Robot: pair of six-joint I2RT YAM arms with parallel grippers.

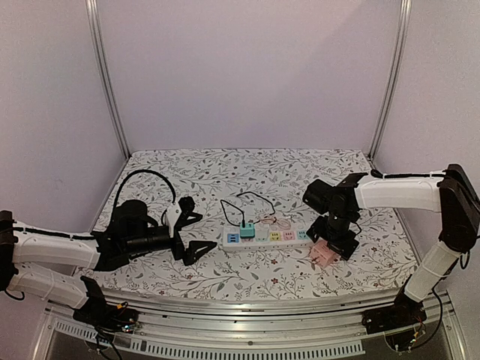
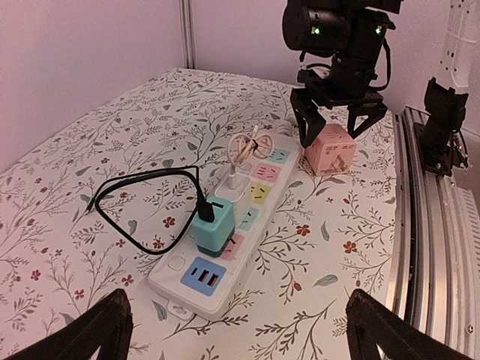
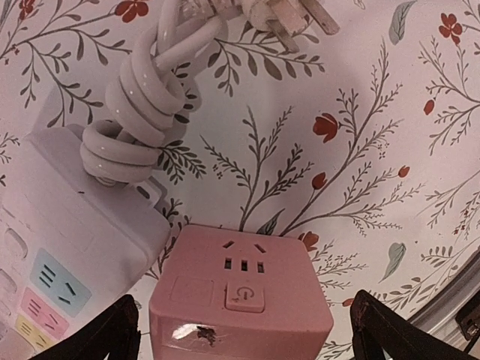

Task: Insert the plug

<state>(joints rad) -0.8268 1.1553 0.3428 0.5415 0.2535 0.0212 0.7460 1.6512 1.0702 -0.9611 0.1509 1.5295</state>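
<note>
A pink cube plug (image 3: 240,300) with a socket face and a power button on top lies on the floral cloth just right of the white power strip (image 1: 266,236). My right gripper (image 3: 244,319) is open directly over the cube, one finger on each side (image 2: 334,112), not closed on it. A teal cube plug (image 2: 212,225) with a black cable (image 2: 142,180) sits in the strip near its left end. My left gripper (image 2: 236,334) is held open well above the cloth, left of the strip (image 1: 191,234), with nothing between its fingers.
The strip's own white cord is coiled in a bundle (image 3: 142,105) at its right end, its pronged plug (image 3: 300,19) lying loose on the cloth. A metal rail (image 2: 431,225) runs along the table's near edge. Purple walls close in the back and sides.
</note>
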